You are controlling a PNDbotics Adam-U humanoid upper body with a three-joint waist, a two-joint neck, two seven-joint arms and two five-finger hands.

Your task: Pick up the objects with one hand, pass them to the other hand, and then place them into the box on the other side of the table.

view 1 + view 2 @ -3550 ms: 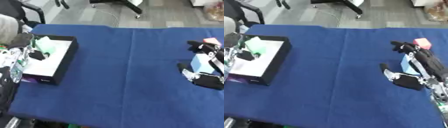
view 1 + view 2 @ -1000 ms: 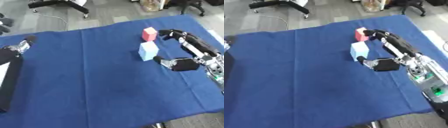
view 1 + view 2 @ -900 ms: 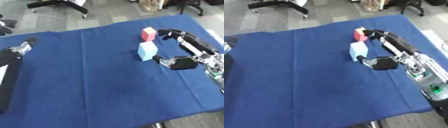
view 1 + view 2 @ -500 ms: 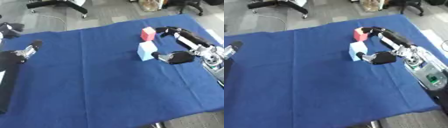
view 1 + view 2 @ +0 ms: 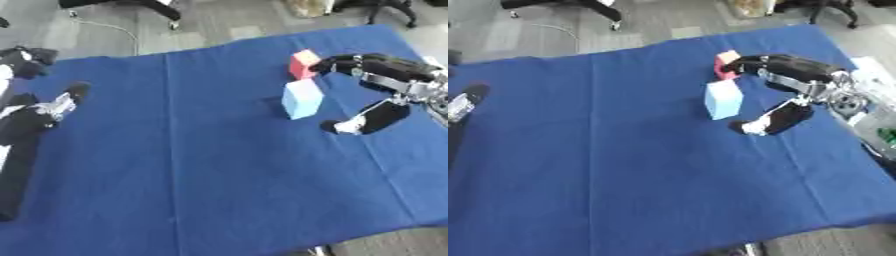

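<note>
Grey floor with office chair bases lies beyond a counter [image 5: 219, 190] covered in deep blue cloth. On the cloth, toward the far right, stands a light blue block [image 5: 303, 98], upright and a little tilted. Just behind it, nearer the far edge, sits a smaller pink block [image 5: 304, 64]; the two are very close, and whether they touch cannot be told.

Reaching in from the right side, the robot's right hand [image 5: 378, 85] arches around the space beside the blocks. Its upper fingers [image 5: 750, 62] stretch toward the pink block and appear to meet its right side. The thumb [image 5: 767, 121], pale at the tip, hangs above the cloth to the right of the light blue block, apart from it. The fingers are spread wide and hold nothing.

At the left edge, the robot's left hand [image 5: 54, 107] hovers over the cloth, black with silver parts, fingers extended and empty, well apart from both blocks.
</note>
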